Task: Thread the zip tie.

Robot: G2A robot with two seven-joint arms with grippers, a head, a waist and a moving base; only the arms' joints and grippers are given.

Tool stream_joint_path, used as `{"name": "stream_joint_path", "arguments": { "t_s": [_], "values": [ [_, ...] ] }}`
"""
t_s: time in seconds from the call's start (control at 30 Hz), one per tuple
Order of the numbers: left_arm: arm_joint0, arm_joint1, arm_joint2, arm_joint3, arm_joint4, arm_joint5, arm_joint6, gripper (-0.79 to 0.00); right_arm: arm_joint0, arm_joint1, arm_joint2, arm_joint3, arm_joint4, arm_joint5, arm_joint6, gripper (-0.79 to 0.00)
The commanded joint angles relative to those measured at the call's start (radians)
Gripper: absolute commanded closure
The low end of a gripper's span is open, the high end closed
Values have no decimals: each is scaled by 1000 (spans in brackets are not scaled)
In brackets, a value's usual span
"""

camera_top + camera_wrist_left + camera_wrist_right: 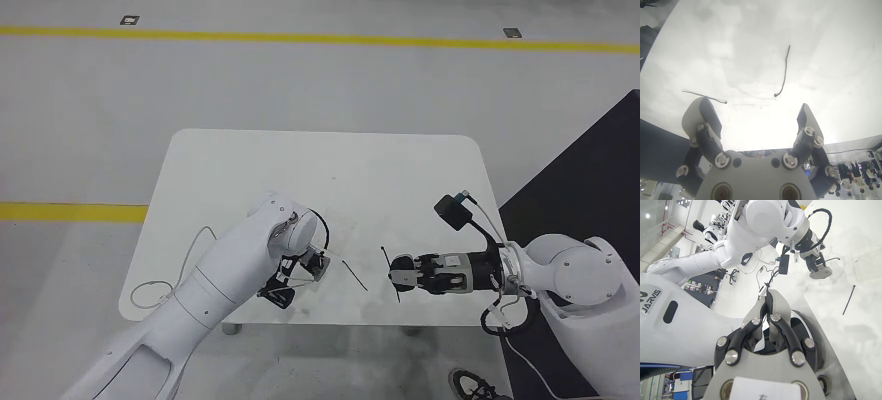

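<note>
Here's the thin black plastic zip tie, sitting crosswise at the tips of the right gripper. The jaws are pressed together on it. That's over the near part of the white rounded table, right of centre.

Just to its left, a second black zip tie lies flat on the tabletop between the two grippers, touching neither.

Further left, the left gripper hangs low over the table with its jaws spread wide, gripping nothing.

A third black zip tie lies on the table right beside one of its fingertips. In the left wrist view, the small head end shows between the two fingers.
</note>
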Motion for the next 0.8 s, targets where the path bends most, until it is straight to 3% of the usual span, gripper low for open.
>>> {"name": "stream_joint_path", "arguments": {
  "t_s": [0.0, 0.2, 0.43, 0.77],
  "values": [
    [0, 0, 0, 0, 0, 0, 0, -785, 0, 0, 0, 0, 0, 0, 0, 0],
    [39, 5, -61, 19, -52, 14, -62, -785, 0, 0, 0, 0, 0, 0, 0, 0],
    [37, 12, -125, 55, -91, 43, 0, -770, 0, 0, 0, 0, 0, 0, 0, 0],
    [-30, -5, -74, 160, -162, 25, 0, -705, 0, 0, 0, 0, 0, 0, 0, 0]
  ]
}}
